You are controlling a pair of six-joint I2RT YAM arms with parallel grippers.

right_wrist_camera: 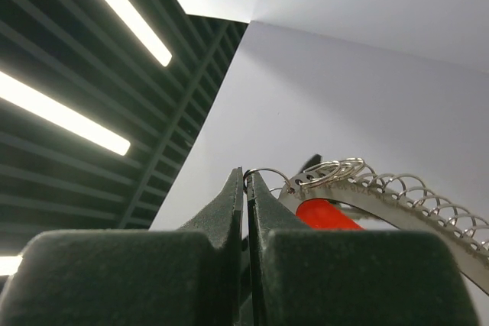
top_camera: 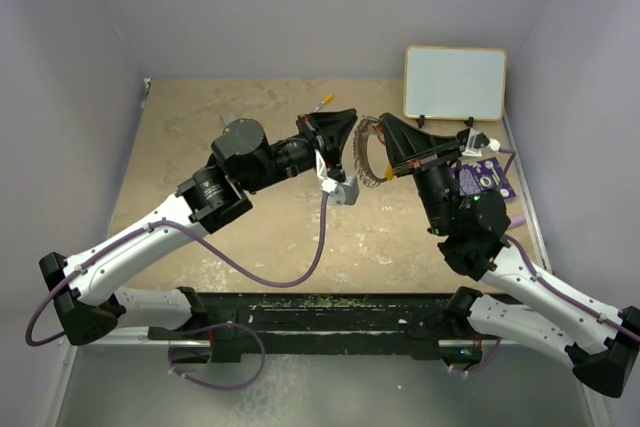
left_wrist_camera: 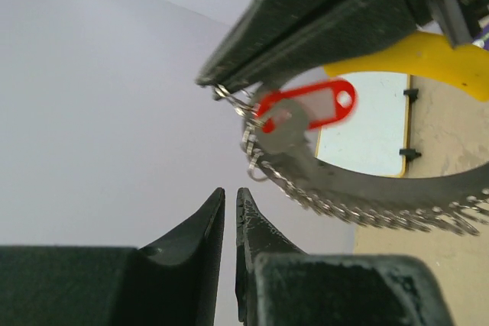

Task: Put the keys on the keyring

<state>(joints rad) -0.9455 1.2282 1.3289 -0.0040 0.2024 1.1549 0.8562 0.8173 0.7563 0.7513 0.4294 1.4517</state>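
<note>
**Keys dangling at the ring, right claw pinching**

Nearest my left wrist camera, I am seeing the left claw standing barely apart, with a thin slit between its tips and nothing in it. Just beyond, the keys are hanging in the air: a small flat silver key with a red oblong tag behind it, both blurred. They are dangling against the keyring, a wide grey band bristling with small silver wire loops and curving off into a yellow arc. The right claw is pressing together on the keyring, pinching a thin wire loop at the band's end and holding it up over the bench. Farther back, a whiteboard is standing at the bench's far edge.

I am failing to make out whether the keys are threaded on the ring or only lying against it. The right claw's body is covering the ring's upper part, and the frame edge is cutting off its right side. From overhead the keys are too small to pick out.
</note>
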